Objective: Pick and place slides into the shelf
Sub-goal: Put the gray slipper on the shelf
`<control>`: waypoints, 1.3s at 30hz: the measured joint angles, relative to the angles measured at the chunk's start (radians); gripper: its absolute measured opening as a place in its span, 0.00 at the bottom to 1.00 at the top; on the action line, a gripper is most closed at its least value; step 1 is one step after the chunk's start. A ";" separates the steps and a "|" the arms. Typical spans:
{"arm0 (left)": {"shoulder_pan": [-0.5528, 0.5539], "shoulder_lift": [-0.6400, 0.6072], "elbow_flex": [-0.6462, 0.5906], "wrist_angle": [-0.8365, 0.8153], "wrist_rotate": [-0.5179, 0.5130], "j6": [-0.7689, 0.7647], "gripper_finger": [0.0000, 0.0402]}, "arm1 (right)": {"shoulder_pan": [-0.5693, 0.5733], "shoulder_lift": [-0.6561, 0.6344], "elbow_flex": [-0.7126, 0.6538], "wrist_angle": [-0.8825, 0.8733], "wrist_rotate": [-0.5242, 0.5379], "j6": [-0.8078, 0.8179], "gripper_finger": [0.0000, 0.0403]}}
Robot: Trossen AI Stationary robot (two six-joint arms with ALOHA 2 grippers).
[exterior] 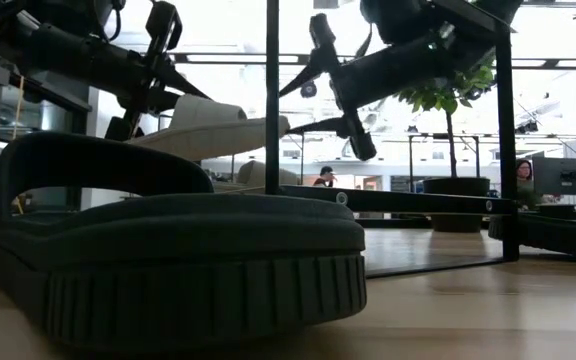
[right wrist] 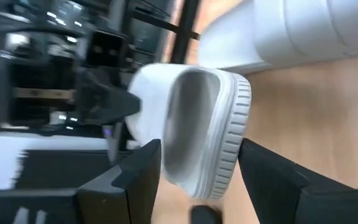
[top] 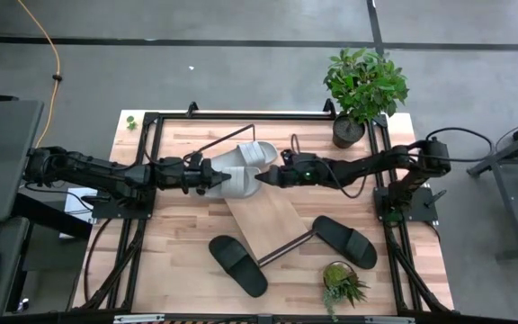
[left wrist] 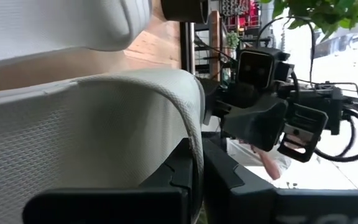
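In R wrist view, right gripper (right wrist: 197, 171) spread round grey slide (right wrist: 197, 124); left gripper (top: 216, 177) clamps it.

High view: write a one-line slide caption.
Left tool grips a grey slide over the shelf; right tool open at its toe.

L pincer (top: 212, 176) clamped shut, R pincer (top: 263, 177) part open, both arms outstretched, tips facing mid-table.
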 joint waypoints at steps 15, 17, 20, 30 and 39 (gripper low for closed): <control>0.001 0.000 0.001 0.032 0.003 0.024 0.01 | 0.006 0.004 0.028 -0.074 0.005 -0.018 0.46; 0.001 0.000 0.001 0.032 0.003 0.024 0.01 | 0.006 0.004 0.028 -0.075 0.016 -0.019 0.42; 0.001 0.000 0.001 0.033 0.008 0.026 0.02 | 0.006 0.004 0.028 -0.073 0.028 -0.019 0.35; 0.001 0.000 0.001 0.019 0.019 0.037 0.04 | 0.006 0.004 0.028 -0.075 0.039 -0.025 0.15; 0.001 0.000 0.001 -0.041 0.029 0.036 0.07 | 0.007 0.004 0.026 -0.079 0.049 -0.028 0.08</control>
